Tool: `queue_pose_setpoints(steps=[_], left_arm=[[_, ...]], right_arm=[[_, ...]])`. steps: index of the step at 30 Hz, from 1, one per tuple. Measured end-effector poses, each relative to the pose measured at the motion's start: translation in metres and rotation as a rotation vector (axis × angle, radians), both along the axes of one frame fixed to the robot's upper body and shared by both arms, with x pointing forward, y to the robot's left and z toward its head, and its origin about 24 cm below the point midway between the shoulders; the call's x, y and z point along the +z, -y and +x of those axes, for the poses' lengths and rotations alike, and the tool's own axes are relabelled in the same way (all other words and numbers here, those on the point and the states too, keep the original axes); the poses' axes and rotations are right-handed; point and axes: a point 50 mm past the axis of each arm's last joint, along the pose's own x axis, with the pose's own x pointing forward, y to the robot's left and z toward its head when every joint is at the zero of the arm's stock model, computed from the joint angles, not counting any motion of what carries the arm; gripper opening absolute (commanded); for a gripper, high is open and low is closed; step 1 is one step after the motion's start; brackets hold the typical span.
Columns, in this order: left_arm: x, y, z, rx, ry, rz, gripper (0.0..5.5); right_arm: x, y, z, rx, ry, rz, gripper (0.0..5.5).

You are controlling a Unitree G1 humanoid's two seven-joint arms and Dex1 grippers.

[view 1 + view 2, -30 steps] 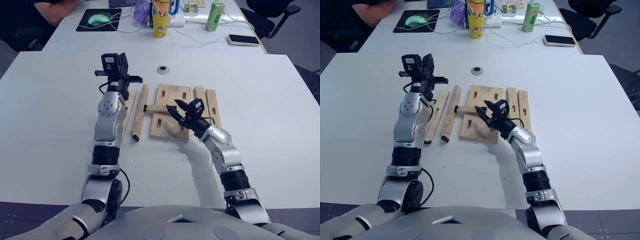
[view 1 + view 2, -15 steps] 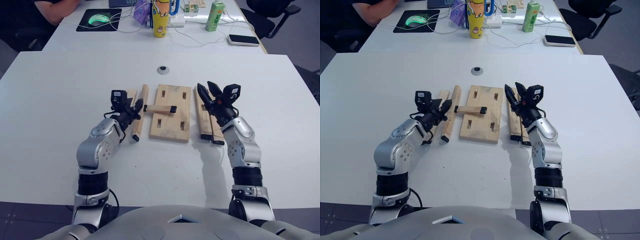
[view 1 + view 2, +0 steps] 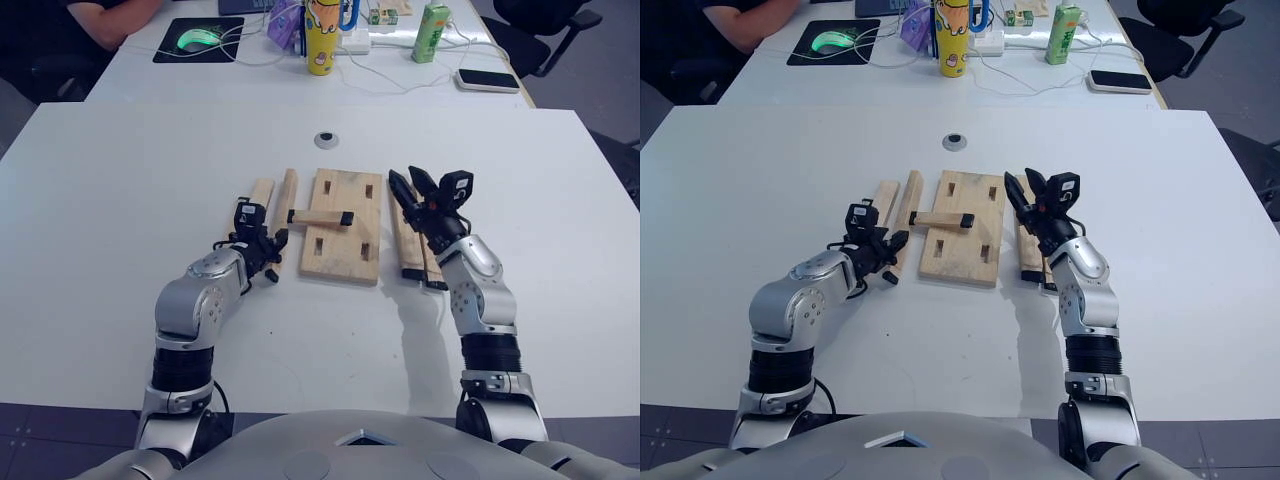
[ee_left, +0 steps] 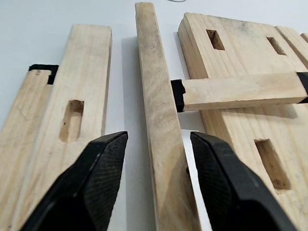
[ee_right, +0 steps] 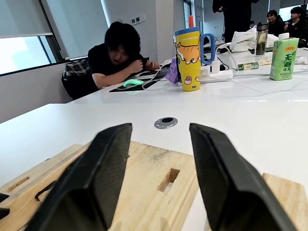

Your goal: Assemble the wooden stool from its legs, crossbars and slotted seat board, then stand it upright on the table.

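Assembly had barely begun: the slotted seat board (image 3: pixel 350 250) lay flat near the worktop's (image 3: pixel 120 200) centre, with nothing yet fitted into it. A short crossbar (image 3: pixel 320 217) rested across the board's nine o'clock edge, its black-tipped end fitted into a long narrow bar (image 4: pixel 156 86). Further toward nine lay a slotted leg (image 4: pixel 82 106). The left pincer (image 4: pixel 159 139) stood open, one finger either side of the narrow bar's near end, so picking up that bar seemed the step in hand. The next move called for closing squarely and lifting the bar together with the crossbar. The right pincer (image 3: pixel 405 180) hovered open and empty above two legs (image 3: pixel 405 250) at three o'clock.
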Motion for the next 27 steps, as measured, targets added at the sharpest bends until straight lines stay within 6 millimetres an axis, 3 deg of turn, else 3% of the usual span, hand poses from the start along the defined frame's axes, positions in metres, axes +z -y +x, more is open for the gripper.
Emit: queue_pose_setpoints(steps=[5,15,21,23,27], left_arm=[[-0.004,-0.001,0.001,0.016,-0.044,0.011,2.42],[-0.004,0.0,0.005,-0.001,-0.054,0.014,1.07],[-0.005,0.0,0.006,-0.002,-0.045,-0.006,1.07],[0.002,0.0,0.013,0.007,-0.009,-0.084,1.07],[0.034,-0.002,0.034,-0.077,0.14,-0.251,1.07]], right_arm=[[-0.001,0.0,0.0,-0.01,-0.005,-0.008,2.21],[-0.008,0.002,0.002,-0.055,-0.044,-0.04,2.21],[-0.004,0.003,0.004,-0.068,-0.032,-0.034,2.21],[-0.005,0.006,0.005,-0.074,-0.049,-0.009,2.4],[-0.002,0.019,0.008,-0.084,-0.063,0.109,3.04]])
